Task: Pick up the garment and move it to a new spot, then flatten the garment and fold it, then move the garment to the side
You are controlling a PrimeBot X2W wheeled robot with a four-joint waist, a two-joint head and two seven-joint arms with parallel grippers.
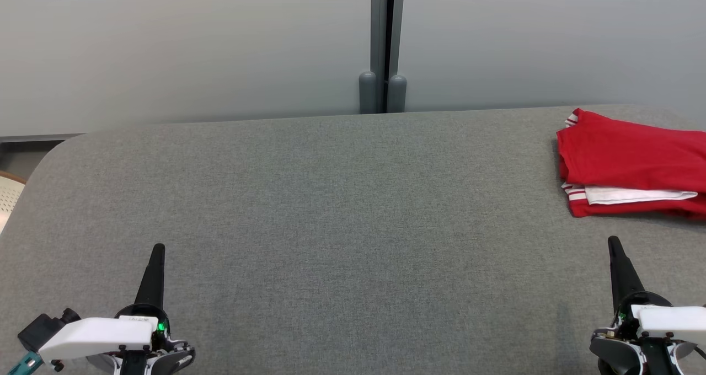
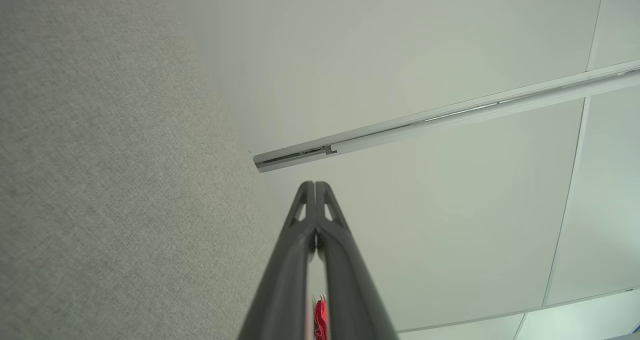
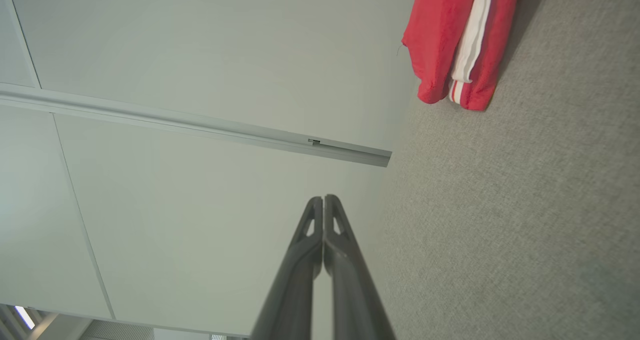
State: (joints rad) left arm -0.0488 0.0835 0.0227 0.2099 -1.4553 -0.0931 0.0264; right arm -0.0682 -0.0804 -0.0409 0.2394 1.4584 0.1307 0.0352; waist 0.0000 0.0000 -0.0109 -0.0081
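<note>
The folded garment (image 1: 629,160) lies at the far right of the desk (image 1: 353,226), long axis running left-right. It sits just ahead of the right hand (image 1: 614,244), not touching; the left hand (image 1: 158,249) is well apart. Both hands are closed and empty.

A lab-like bay: grey fabric table (image 1: 353,226) before pale partition panels (image 1: 193,44).

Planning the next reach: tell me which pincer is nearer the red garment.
Right. The right pincer sits just short of the red garment's near edge, not touching it. The left pincer is far across the grey table, on the robot's left.
</note>
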